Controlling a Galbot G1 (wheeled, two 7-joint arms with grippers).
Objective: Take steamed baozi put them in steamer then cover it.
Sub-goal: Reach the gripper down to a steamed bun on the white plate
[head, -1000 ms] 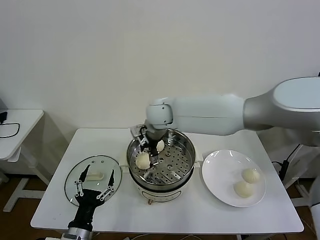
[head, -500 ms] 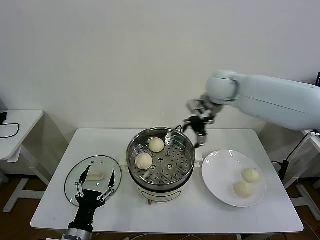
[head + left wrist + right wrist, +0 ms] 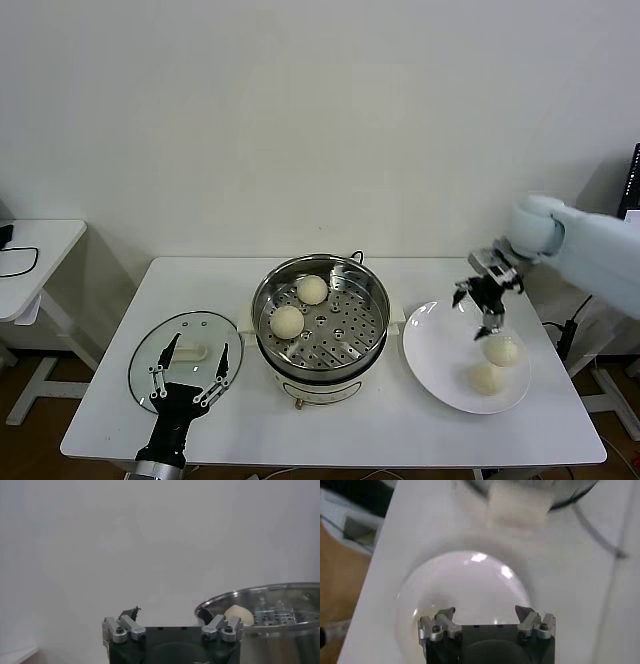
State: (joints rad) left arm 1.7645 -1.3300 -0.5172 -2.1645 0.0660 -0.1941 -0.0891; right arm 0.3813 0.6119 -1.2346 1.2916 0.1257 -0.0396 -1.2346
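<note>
The steamer stands mid-table, and two steamed baozi lie on its perforated tray. Two more baozi rest on the white plate to its right. My right gripper hangs open and empty just above the plate's far side, close to the farther bun. From the right wrist, the gripper faces the bare plate. The glass cover lies flat left of the steamer. My left gripper hovers open over its handle. In the left wrist view the gripper points past the steamer.
A small white side table stands beyond the table's left end. The white wall runs close behind the table. The steamer's cream side handle shows just past the plate in the right wrist view.
My right arm has left the steamer, where a second baozi now lies, and swung right and down to the plate. The left arm has stayed still.
</note>
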